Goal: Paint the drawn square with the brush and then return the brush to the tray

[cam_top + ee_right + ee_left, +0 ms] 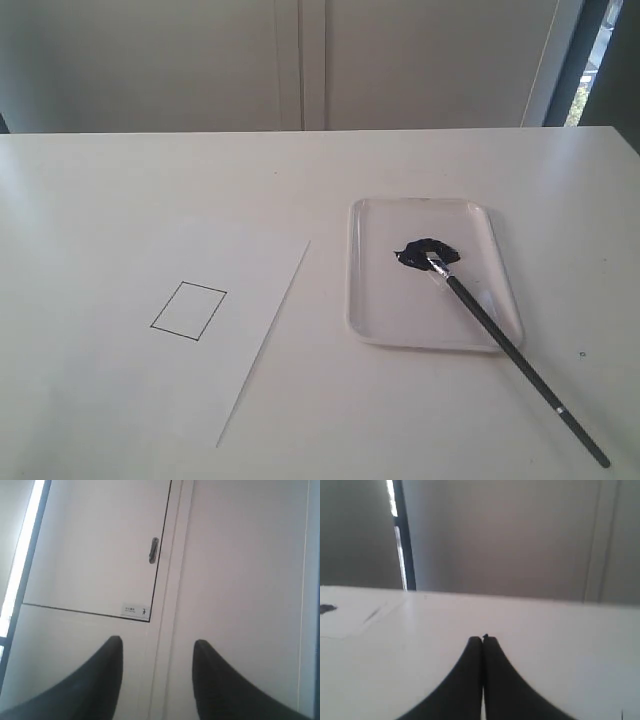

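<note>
Right gripper [156,647] has its two dark jaws standing well apart with nothing between them. Its camera looks past them at a pale cabinet door [90,555] on the far side, not down at the table, so neither the brush nor the tray shows there. Left gripper [482,640] has its jaws pressed together, empty, well above the white table [500,170]. Neither gripper appears in the exterior view, so how far each is from the work cannot be told.

Out on the table, the tray [352,270] sits right of centre. The brush [520,360] rests in it, with its bristle tip in the dark paint blob [425,252] toward the tray's far side. The brush's long axis runs on a diagonal, from the blob at far left to the handle end at near right. The handle crosses the tray's near right corner and reaches well out over bare table.

The drawn square [188,311] is blank. It lies on the paper sheet [200,380], to the left and well apart from the tray.

Painting has not begun, and picking up the brush looks like the first step. The brush lies on the right arm's side with its free handle pointing near right, so that arm seems the nearer one. Its jaws would have to come down across the diagonal handle, probably on the part clear of the rim.
</note>
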Controlling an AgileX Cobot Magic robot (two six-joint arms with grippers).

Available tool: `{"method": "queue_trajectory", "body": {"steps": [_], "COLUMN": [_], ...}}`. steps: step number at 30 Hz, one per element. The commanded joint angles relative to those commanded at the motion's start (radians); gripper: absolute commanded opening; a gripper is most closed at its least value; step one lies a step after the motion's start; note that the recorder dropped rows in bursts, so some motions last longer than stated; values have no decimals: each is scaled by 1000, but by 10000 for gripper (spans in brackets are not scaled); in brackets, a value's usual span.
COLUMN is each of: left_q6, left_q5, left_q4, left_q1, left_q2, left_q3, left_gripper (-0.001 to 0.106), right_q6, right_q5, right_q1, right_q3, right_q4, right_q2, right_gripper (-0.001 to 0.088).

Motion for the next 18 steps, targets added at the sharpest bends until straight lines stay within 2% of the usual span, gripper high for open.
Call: {"method": "queue_trajectory", "body": {"steps": [3, 5, 8, 10, 12, 14, 16, 18], "left_q6": [4, -82, -336, -417, -426, -426, -463, -498], "left_q5": [-196, -167, -76, -50, -20, 91, 273, 452], "left_q4": [0, 0, 0, 0, 2, 85, 240, 305], "left_q1": [0, 0, 0, 0, 0, 0, 0, 0], "left_q2": [0, 0, 0, 0, 0, 0, 0, 0], "left_q3": [0, 0, 0, 0, 0, -3, -67, -133], "left_gripper": [0, 0, 0, 0, 0, 0, 0, 0], "right_q6": [5, 68, 187, 243, 244, 269, 305, 307], "right_q5": [-23, -28, -59, -68, -66, -52, 15, 129], "right_q1": [0, 0, 0, 0, 0, 0, 0, 0], "right_q3": [0, 0, 0, 0, 0, 0, 0, -17], "right_q4": [28, 29, 29, 34, 78, 153, 232, 240], "right_q2": [0, 0, 0, 0, 0, 0, 0, 0], "right_gripper": [425, 425, 425, 425, 425, 425, 425, 425]}}
